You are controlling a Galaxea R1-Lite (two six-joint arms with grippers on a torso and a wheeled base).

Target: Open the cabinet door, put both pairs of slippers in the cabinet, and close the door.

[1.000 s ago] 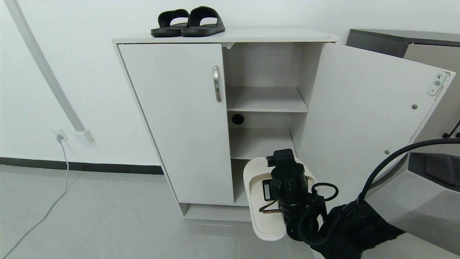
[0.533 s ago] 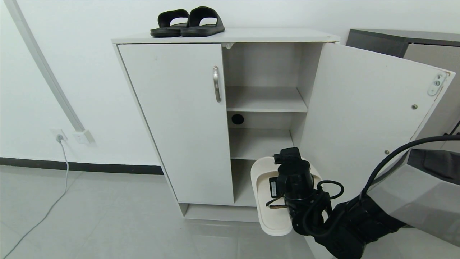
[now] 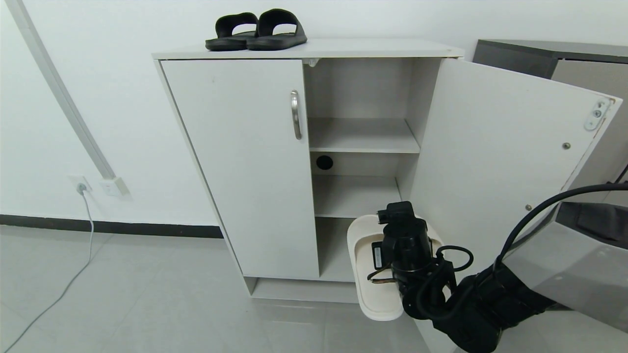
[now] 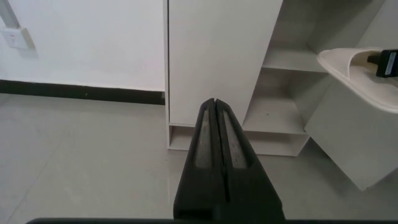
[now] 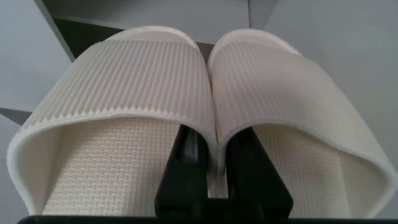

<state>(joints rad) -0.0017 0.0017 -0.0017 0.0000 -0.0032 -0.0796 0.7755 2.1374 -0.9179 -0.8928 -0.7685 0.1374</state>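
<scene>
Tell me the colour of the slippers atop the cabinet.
Slippers: black, clearest in head view.

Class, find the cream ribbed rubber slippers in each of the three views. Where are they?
Head view: cream ribbed rubber slippers low, right of centre, before the white cabinet's open shelves.
Left wrist view: their edge beside those shelves, beyond the shut left pincer.
Right wrist view: close up, clamped by the right pincer.
Shared landmark: the open shelves.
</scene>
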